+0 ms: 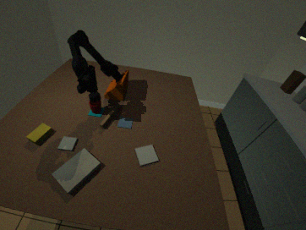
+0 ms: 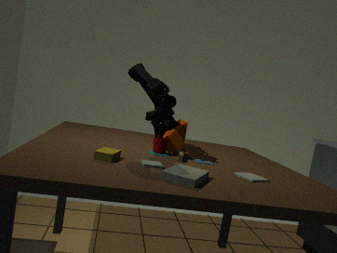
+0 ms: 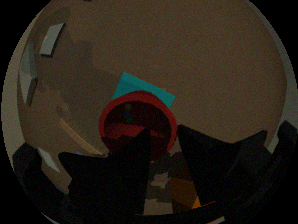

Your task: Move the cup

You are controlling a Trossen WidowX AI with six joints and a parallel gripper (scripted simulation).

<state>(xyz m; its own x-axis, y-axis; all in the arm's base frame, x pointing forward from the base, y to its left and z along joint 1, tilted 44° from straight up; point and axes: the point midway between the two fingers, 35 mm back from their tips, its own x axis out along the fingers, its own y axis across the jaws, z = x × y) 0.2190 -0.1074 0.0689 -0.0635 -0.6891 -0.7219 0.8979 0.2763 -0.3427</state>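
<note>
Scanning the top view from left to right: one yellow block [image 1: 39,133], a small grey tile [image 1: 68,143], one big grey slab [image 1: 77,170], then one red cup [image 1: 95,102] on the single teal pad [image 1: 95,112] left of centre, one blue pad [image 1: 124,123], another grey tile [image 1: 146,155], two tiles in all. The cup stands upright, long axis vertical, mouth up; the wrist view looks into it, though the marbles are too dim to count. The gripper [image 3: 166,149] hangs over the cup [image 3: 137,123] with jaws partly apart astride its rim, seemingly gripping nothing.

Brown table [image 1: 177,127] with scattered blocks [image 1: 146,155]
</note>
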